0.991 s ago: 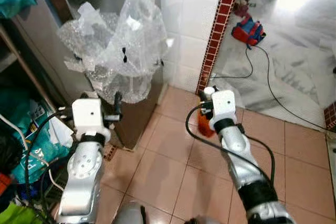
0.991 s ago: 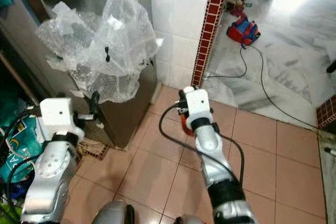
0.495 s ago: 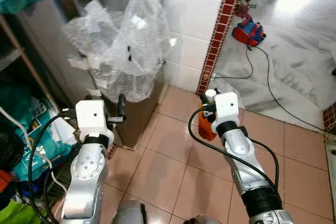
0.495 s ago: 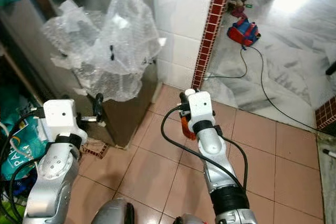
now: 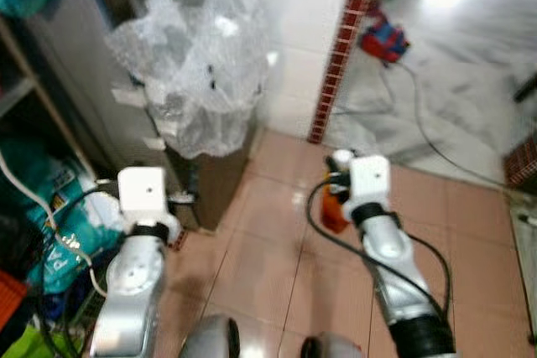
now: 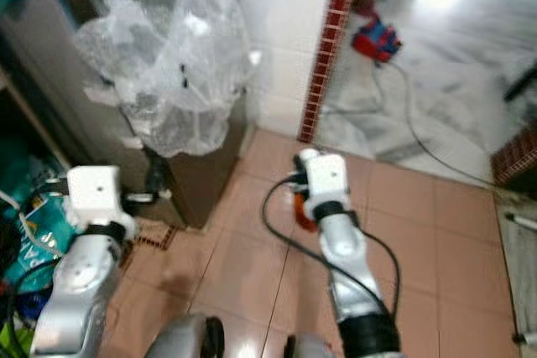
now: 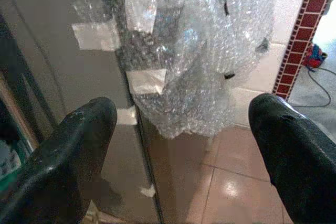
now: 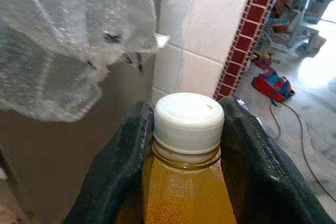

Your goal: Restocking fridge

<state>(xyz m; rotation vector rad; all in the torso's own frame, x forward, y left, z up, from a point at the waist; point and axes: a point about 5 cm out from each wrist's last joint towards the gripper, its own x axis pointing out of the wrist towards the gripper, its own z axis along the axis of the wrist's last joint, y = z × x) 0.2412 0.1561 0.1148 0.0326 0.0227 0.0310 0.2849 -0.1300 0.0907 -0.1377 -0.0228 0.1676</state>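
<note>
My right gripper (image 5: 339, 187) is shut on the neck of an orange drink bottle (image 8: 188, 192) with a white cap (image 8: 189, 115), held upright over the tiled floor. The bottle's orange body (image 5: 333, 209) hangs below the wrist. My left gripper (image 7: 184, 108) is open with nothing between its fingers (image 5: 191, 182). It points at the corner of the grey fridge (image 7: 52, 61), close to its side. Crumpled bubble wrap (image 5: 197, 73) is taped over the fridge's front edge, above and beyond the left gripper.
A white tiled wall (image 5: 302, 31) with a red brick strip (image 5: 346, 39) stands right of the fridge. A red and blue object (image 5: 382, 38) and a black cable (image 5: 419, 127) lie on the marble floor beyond. Bags and clutter (image 5: 42, 232) fill the shelves at left.
The whole picture has shifted and blurred, so the camera is moving. Both arms keep their pose; the right gripper still holds the bottle and the left stays open by the fridge.
</note>
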